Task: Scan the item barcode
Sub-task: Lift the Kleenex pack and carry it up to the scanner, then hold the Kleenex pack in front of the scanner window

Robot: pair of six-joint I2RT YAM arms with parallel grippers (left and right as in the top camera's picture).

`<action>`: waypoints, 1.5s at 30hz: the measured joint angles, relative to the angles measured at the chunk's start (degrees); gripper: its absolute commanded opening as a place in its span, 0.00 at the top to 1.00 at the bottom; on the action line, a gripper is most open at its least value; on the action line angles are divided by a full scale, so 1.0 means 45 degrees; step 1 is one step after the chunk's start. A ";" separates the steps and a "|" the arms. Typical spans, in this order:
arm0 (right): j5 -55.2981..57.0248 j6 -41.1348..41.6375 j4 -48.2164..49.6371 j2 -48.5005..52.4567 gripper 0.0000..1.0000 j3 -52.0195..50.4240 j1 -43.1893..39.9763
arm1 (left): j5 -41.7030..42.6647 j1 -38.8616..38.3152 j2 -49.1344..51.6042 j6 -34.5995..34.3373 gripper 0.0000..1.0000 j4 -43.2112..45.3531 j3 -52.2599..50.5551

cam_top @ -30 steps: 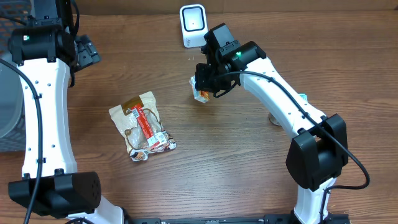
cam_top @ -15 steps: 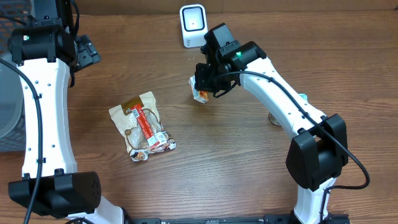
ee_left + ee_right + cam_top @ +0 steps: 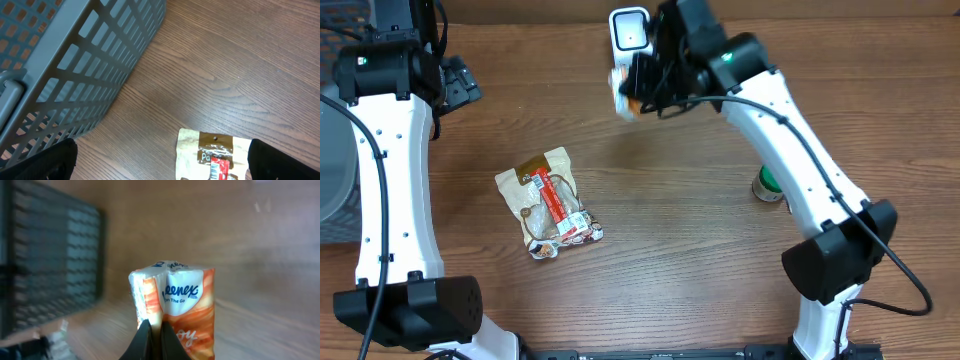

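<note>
My right gripper point(image 3: 642, 88) is shut on an orange and white Kleenex tissue pack point(image 3: 623, 96), held up in the air just below the white barcode scanner point(image 3: 630, 32) at the table's back edge. In the right wrist view the pack point(image 3: 180, 305) stands upright, and the gripper point(image 3: 156, 341) pinches a thin edge of it between both fingers. My left gripper point(image 3: 461, 82) hangs open at the far left, with nothing between its fingers point(image 3: 54, 162). Below it lies a tan snack bag point(image 3: 216, 152) with a red label.
The snack bag point(image 3: 548, 200) lies flat left of the table's centre. A grey mesh basket point(image 3: 60, 60) stands at the left edge. A small green and white object point(image 3: 767, 185) sits under the right arm. A dark grid shape point(image 3: 50, 265) blurs the right wrist view.
My right arm has lifted the tissue pack off the table and carried it back toward the scanner. This uncovered the small green and white object. The left arm has not moved.
</note>
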 measured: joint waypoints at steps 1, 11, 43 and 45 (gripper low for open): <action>-0.0073 0.0117 0.0112 0.0000 0.97 0.0277 -0.0058 | 0.0000 0.0000 0.0000 0.0000 0.00 0.0000 0.0000; -0.1481 0.1195 0.3619 0.0068 0.96 0.0981 -0.1462 | 0.0000 0.0000 0.0000 0.0000 0.00 0.0000 0.0000; -0.1020 0.4386 1.2410 0.7164 0.96 0.1137 -0.1831 | 0.0000 0.0000 0.0000 0.0000 0.00 0.0005 0.0000; -0.0976 0.4459 1.2798 0.7213 0.96 0.1137 -0.1880 | 0.0000 0.0000 0.0000 0.0000 0.00 0.0005 0.0000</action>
